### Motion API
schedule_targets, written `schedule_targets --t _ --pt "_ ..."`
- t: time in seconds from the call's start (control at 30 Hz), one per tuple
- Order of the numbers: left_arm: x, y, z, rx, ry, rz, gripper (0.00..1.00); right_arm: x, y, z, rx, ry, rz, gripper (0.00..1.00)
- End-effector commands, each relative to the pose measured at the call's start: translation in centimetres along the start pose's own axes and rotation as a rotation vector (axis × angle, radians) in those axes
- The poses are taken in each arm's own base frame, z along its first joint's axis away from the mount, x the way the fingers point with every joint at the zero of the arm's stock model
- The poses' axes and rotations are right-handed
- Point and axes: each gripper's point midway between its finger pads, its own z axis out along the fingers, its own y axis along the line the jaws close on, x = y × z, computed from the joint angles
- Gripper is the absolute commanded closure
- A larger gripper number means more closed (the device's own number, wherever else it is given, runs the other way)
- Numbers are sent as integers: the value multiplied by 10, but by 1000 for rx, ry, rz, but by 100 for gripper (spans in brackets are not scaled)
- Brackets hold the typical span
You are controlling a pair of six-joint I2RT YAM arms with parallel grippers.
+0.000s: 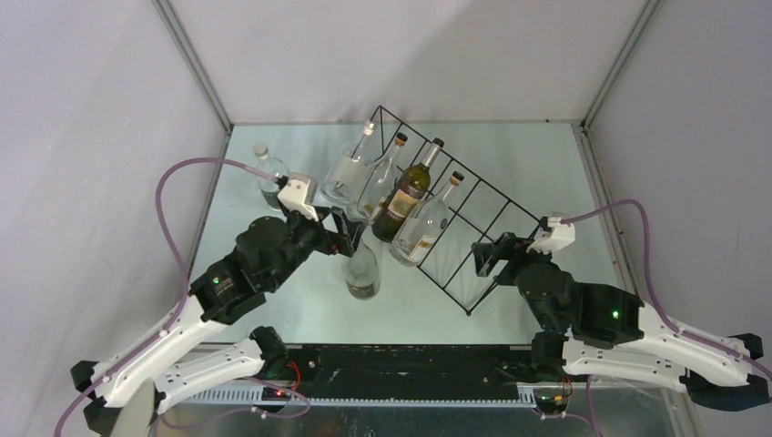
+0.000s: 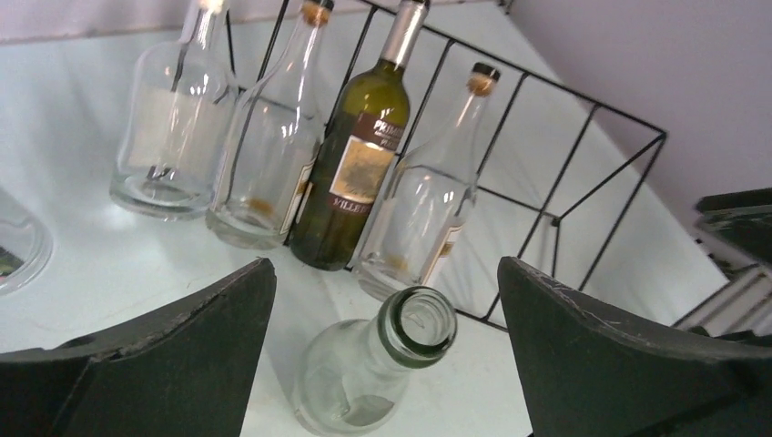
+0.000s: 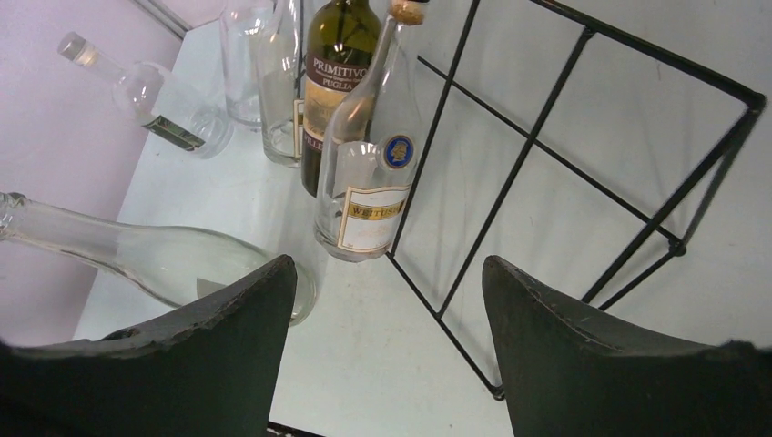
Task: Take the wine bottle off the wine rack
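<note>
The left hand is spread wide, its two fingers on either side of a clear bottle without touching it. That bottle stands upright and uncorked on the desk, directly below and between the fingers. It is on the hand's side of the wine rack, outside the wire frame. Whether its base touches the frame's bottom wire cannot be told. Judged from how things lie, this is the bottle the task concerns: it is already off the rack and bearing its own weight, and the fingers are parted because they are about to close.

Beyond the left hand, four bottles sit side by side in the rack's compartments, among them a dark green bottle with a label. They lean with the frame, which keeps them in a row.

The right hand is also wide and holds nothing. It faces the rack's empty end, the bare wires just ahead of its fingers and apart from them. It is probably placed there to steady the light frame, which a bottle dragging on the wire could shift or tip. With the frame see-through and thin, the main risk is a finger catching a wire on the way back.
</note>
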Motion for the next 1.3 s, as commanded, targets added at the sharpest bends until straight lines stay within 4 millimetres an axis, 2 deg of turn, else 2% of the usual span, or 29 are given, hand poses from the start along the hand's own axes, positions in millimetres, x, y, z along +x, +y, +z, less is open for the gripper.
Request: schedule_targets --t 0.0,0.3,0.63,0.87,1.0,1.07,1.23,1.27 --pt "-5 15 10 -111 -55 2 0 -9 -19 -6 49 -38 38 22" --pt "29 4 18 -127 20 67 2 -9 -37 -11 58 -69 73 23" --pt "49 4 31 -157 59 106 24 -7 -41 -10 75 -70 61 24" --pt "57 13 33 -206 65 127 33 -7 -42 -9 80 -68 54 24" --pt "58 19 31 -233 58 136 43 -6 -43 -9 87 -65 45 24" --pt "57 22 31 -246 55 145 53 -5 -44 -9 88 -63 42 23" --pt "58 31 29 -287 33 141 68 -1 -48 -8 99 -56 40 23" --pt "56 33 28 -293 25 136 75 0 -49 -8 102 -55 38 23"
